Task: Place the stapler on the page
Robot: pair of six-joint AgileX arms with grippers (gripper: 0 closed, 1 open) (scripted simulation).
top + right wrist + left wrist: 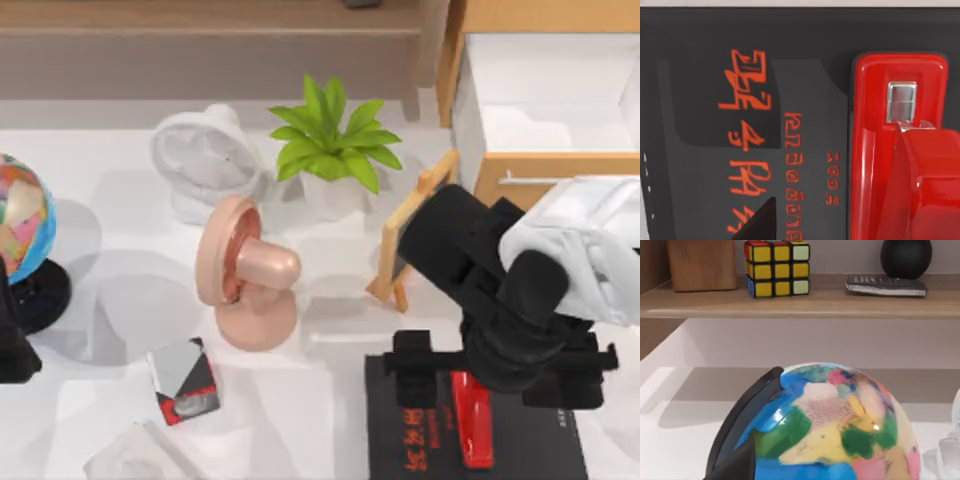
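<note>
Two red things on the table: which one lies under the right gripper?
The stapler, long, narrow and bright red, lying on the black page. The red-black-grey cube sits well to the left, on bare table.

— From where do we look in the top view?

— From above the table (290, 420), angled down and toward the back, so we take in the globe (22, 215) at the left edge and the page (400, 445) at the lower right.

— And our left wrist camera?

— It sits low and close behind the same globe (840, 425), facing level toward a shelf (805, 302) along the back wall. That globe is what it shares with the top view.

— Our right wrist camera?

— It faces straight down, very near the page (705, 60), with the stapler (890, 165) large beside the red lettering. The top view shares both, the stapler (472, 418) lying on the page there.
</note>
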